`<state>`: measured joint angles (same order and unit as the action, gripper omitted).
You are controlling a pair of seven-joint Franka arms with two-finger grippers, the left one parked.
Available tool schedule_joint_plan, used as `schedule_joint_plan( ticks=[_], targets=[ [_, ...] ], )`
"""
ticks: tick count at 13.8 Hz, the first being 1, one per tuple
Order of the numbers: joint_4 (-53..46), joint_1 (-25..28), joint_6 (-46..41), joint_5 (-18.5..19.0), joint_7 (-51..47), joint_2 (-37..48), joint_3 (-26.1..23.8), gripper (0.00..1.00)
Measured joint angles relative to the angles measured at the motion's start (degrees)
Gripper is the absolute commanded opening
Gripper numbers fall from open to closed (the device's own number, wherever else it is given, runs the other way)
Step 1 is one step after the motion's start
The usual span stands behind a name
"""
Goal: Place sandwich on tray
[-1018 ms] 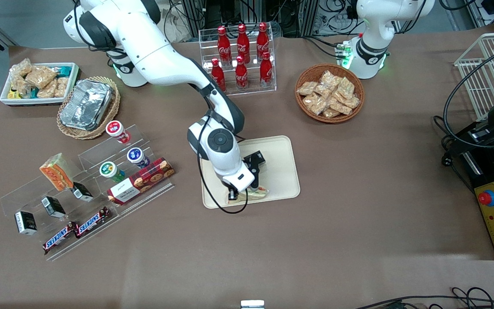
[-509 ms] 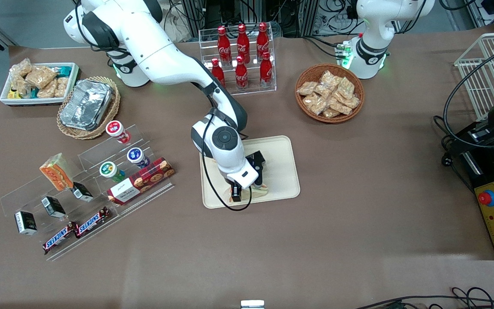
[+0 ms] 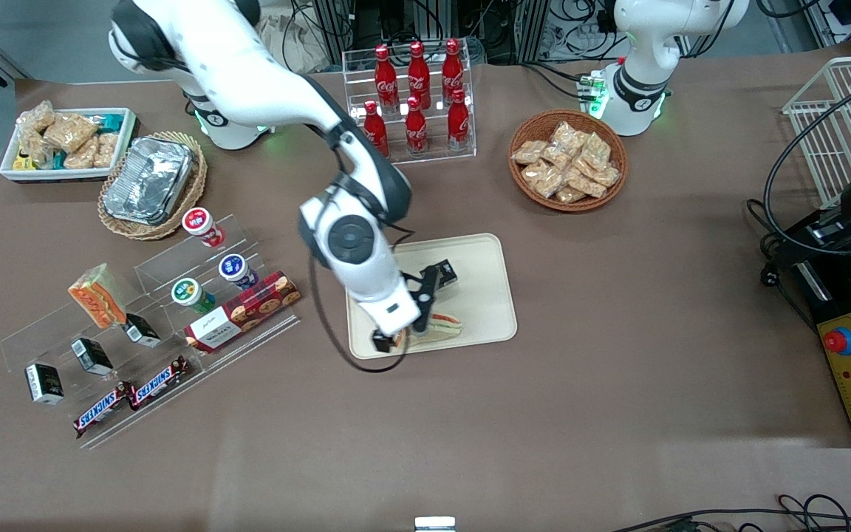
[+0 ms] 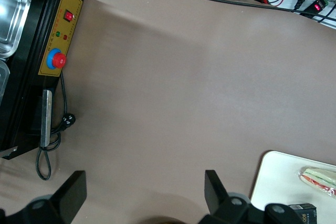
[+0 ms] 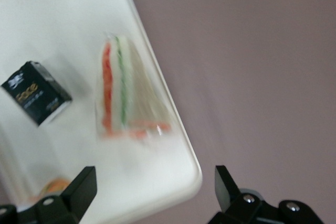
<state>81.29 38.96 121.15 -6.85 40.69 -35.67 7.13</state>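
the sandwich (image 3: pixel 442 326) lies flat on the tray (image 3: pixel 481 295), near the tray edge closest to the front camera, with a small black box (image 3: pixel 445 273) at about its 12 o'clock, a little apart. in the right wrist view the sandwich (image 5: pixel 126 93) shows red and green filling stripes beside the black box (image 5: pixel 35 92). the end effector (image 3: pixel 390 337) hangs above the tray's corner at roughly 9 o'clock of the sandwich, its fingers (image 5: pixel 79 190) spread wide and holding nothing. the tray rests on the brown worktop (image 3: pixel 617 355).
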Motion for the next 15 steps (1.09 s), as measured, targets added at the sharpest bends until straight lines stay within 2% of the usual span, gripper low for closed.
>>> schedule_joint_plan(
  ticks=[2,6,9,10,13,15],
  targets=[
    [-0.1,-3.7,-6.6,0.0,-3.4,5.2,0.4,1.00],
    [0.0,-12.5,-14.2,0.0,-6.5,12.9,2.5,1.00],
    [0.0,-19.6,-21.8,0.0,-12.7,17.6,2.7,1.00],
    [-0.1,-21.6,-24.7,0.5,-15.6,19.5,2.8,1.00],
    [0.0,-25.5,-30.2,5.3,-25.7,25.7,2.7,1.00],
    [0.0,-28.0,-32.3,6.0,-29.6,28.7,2.6,1.00]
  ],
)
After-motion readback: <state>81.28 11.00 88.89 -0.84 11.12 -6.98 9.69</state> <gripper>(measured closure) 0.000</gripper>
